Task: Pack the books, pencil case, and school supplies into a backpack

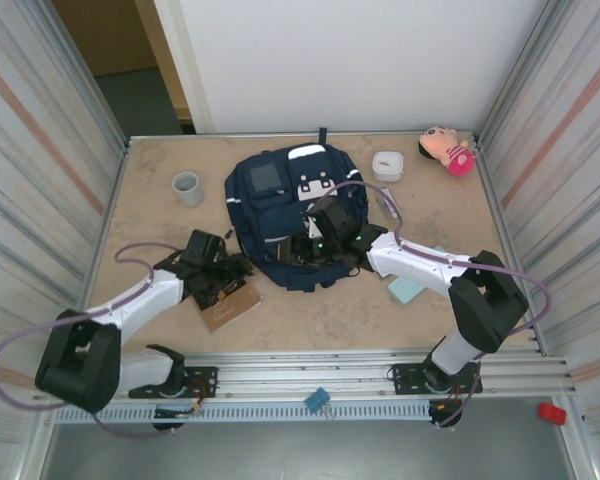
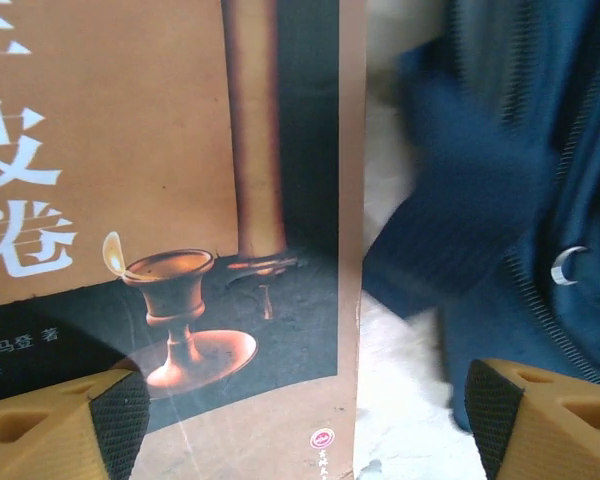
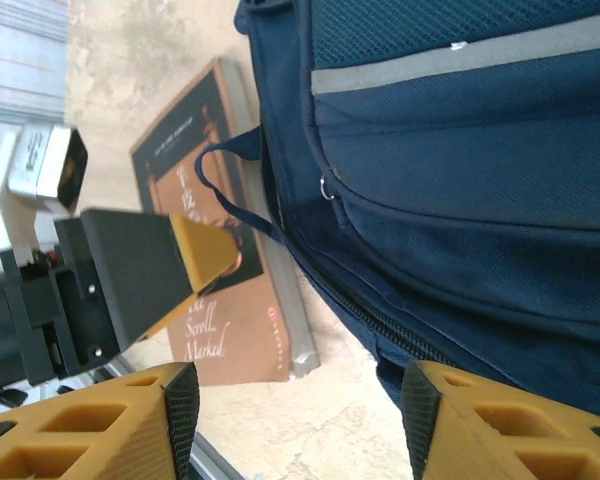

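The left gripper (image 2: 305,425) is released, its jaws spread wide. The book (image 2: 180,150) lies flat beneath them, cover up. Its right edge runs down through the gap, so one finger (image 2: 90,430) sits over the cover and the other at the edge of the backpack (image 2: 500,200). Neither pad seems to touch the book, though the wrist view is too close to be sure.

The right gripper (image 3: 295,415) is unclenched too, jaws apart and grasping nothing. Just ahead of them is the backpack's lower edge. Its fabric reaches in front of one finger, and bare table shows in the gap. Beyond the other finger lies the book, right against the backpack's side, with a finger of the left gripper above it.

The pencil case (image 1: 408,290) lies on the table behind the right jaws, beside that arm and apart from both grippers.
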You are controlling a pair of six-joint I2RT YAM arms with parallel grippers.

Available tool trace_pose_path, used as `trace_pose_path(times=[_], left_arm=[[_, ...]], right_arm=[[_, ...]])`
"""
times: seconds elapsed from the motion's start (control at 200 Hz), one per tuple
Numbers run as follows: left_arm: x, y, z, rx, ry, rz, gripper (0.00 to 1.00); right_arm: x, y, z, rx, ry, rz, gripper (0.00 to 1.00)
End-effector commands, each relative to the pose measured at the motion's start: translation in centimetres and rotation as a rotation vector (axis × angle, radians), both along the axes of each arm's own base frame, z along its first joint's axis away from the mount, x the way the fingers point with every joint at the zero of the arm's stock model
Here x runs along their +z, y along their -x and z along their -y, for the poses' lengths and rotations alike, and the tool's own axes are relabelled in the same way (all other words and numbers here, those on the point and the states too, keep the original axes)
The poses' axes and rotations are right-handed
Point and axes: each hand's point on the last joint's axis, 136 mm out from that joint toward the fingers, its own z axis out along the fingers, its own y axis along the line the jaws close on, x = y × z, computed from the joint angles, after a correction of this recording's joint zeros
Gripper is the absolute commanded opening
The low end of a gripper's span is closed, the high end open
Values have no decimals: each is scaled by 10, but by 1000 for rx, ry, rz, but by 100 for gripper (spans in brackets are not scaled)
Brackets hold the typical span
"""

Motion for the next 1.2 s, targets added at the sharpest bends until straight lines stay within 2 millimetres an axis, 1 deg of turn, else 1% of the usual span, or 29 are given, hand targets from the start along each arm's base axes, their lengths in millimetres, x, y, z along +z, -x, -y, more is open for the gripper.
trace_pose_path(times=[0.0, 0.07, 0.16, 0.215, 0.281, 0.356, 0.456, 0.566, 0.581, 0.586, 0.601, 0.712, 0.752, 0.822, 0.967, 1.102, 1.193], left_arm=[[2, -1, 14, -44, 17, -12, 86], [25, -2, 13, -36, 23, 15, 86], [52, 2, 2, -8, 22, 50, 86], [62, 6, -9, 18, 36, 58, 85], [66, 12, -21, 36, 67, 56, 82], [60, 21, -36, 57, 87, 33, 78], [51, 33, -50, 74, 106, 6, 75], [40, 43, -63, 100, 110, -4, 74], [38, 44, -65, 105, 117, -4, 74], [38, 44, -65, 106, 119, -3, 74], [37, 44, -66, 109, 126, 0, 74], [27, 52, -77, 126, 110, -6, 72], [24, 54, -80, 128, 94, -6, 72], [20, 53, -80, 129, 99, 4, 72], [6, 56, -81, 135, 89, -41, 71], [-7, 58, -81, 129, 81, -85, 71], [-13, 56, -80, 120, 85, -86, 71]], right_arm=[[5, 1, 1, -6, 6, 17, 57], [7, 3, 2, 6, 34, 36, 56], [8, 9, -4, 46, 66, 56, 56], [9, 15, -13, 87, 79, 71, 55], [6, 23, -26, 139, 97, 69, 54], [0, 31, -42, 192, 110, 59, 52], [-11, 40, -62, 250, 144, 54, 52], [-33, 48, -78, 322, 245, 56, 53], [-38, 49, -80, 329, 261, 55, 53], [-42, 50, -80, 332, 270, 50, 53], [-45, 51, -82, 338, 282, 51, 53], [-65, 50, -95, 359, 328, 40, 53], [-73, 49, -96, 358, 352, 25, 53], [-83, 48, -95, 351, 409, 17, 53], [-102, 45, -79, 324, 529, -3, 52], [-118, 42, -69, 291, 549, -54, 47], [-126, 42, -66, 278, 529, -91, 45]])
